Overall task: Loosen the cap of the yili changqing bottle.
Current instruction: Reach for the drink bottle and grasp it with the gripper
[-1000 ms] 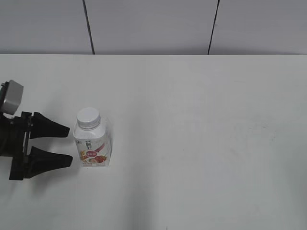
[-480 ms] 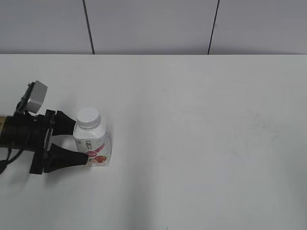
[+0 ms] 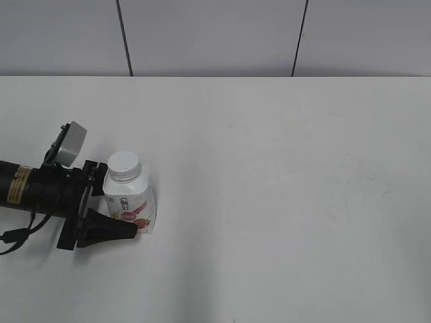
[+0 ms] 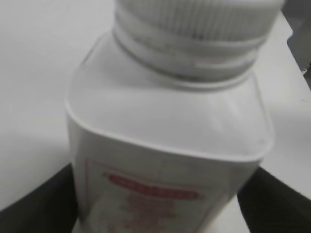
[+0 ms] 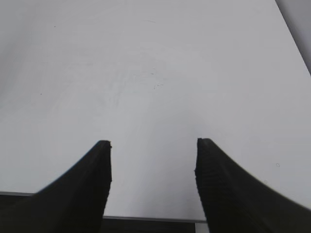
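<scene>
The yili changqing bottle [image 3: 131,202] stands upright on the left of the white table, its strawberry label facing front. Its ribbed white cap [image 3: 124,165] sits on the neck. My left gripper [image 3: 118,203] reaches in from the left, open, with one black finger in front of the bottle's body and the other behind it. In the left wrist view the bottle [image 4: 165,141] fills the frame with the cap [image 4: 194,19] at the top, and the left gripper's [image 4: 158,206] fingers flank its lower body. My right gripper [image 5: 153,145] is open and empty over bare table, out of the exterior view.
The white table [image 3: 283,175] runs back to a grey panelled wall [image 3: 215,33]. The table's edge [image 5: 146,219] shows just below the right gripper's fingers in the right wrist view.
My left gripper has moved right, from beside the bottle to having its fingers on either side of the bottle's body. The bottle has stayed put.
</scene>
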Controlling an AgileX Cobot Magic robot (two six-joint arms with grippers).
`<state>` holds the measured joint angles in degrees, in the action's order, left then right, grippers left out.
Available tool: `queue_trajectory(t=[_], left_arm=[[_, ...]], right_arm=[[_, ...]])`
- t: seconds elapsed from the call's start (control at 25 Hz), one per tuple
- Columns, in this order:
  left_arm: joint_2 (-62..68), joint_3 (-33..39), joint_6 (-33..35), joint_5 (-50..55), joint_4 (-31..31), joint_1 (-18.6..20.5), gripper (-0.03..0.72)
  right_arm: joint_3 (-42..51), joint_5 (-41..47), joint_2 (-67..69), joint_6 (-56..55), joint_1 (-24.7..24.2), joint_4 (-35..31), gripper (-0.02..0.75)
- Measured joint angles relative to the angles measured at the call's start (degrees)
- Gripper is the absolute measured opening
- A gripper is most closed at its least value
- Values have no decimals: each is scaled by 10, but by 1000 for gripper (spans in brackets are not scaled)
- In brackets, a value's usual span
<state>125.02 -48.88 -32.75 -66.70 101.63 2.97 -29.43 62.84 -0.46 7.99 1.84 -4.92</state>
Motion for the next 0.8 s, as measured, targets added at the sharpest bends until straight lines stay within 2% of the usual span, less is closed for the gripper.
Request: queue_trajectory(t=[0.2, 0.56, 0.68, 0.8], left_arm=[[16, -12, 0, -8, -1, -2, 561], [16, -12, 2, -5, -7, -2, 407], [16, -12, 2, -7, -12, -3, 392], [15, -12, 2, -5, -30, -21, 386]], right_arm=[[0, 0, 0, 0, 0, 0, 448], [0, 0, 0, 0, 0, 0, 448], [0, 0, 0, 0, 0, 0, 448], [0, 0, 0, 0, 0, 0, 448]])
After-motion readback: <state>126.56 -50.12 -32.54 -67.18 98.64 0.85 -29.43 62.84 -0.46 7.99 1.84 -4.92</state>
